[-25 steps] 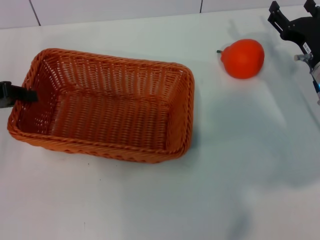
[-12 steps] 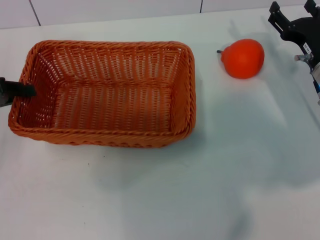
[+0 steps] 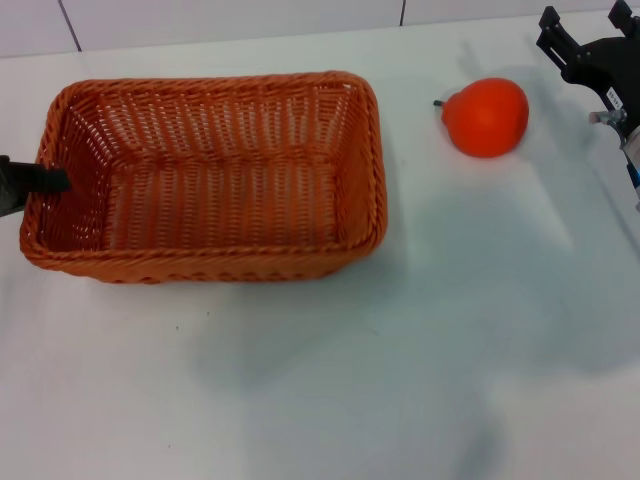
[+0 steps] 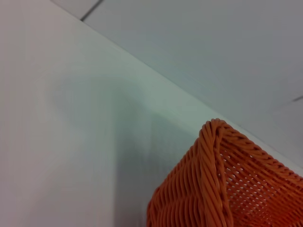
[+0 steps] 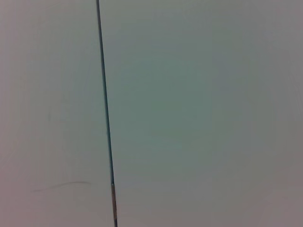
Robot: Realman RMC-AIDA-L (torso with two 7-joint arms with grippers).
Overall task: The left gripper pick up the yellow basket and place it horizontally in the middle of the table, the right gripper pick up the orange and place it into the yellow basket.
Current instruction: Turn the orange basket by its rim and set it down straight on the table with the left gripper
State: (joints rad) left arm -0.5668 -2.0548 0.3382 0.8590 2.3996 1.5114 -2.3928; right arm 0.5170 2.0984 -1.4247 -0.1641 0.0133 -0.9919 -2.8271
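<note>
The basket (image 3: 372, 150), orange-brown wicker, lies on the white table (image 3: 400, 380) left of centre, its long side running left to right. My left gripper (image 3: 40, 181) is at the view's left edge, shut on the basket's left wall, with one finger (image 3: 48, 180) inside. A basket corner shows in the left wrist view (image 4: 213, 189). The orange (image 3: 487, 116) rests on the table at the back right, its stem nub pointing left. My right gripper (image 3: 587, 18) is open at the far right corner, just right of the orange and not touching it.
The table's back edge meets a white wall (image 3: 230, 18) behind the basket. The right wrist view shows only a pale surface with a thin dark seam (image 5: 106, 118).
The basket has turned from a slant until its long sides run square across the table, still held at its left wall. The orange and the right gripper have not moved.
</note>
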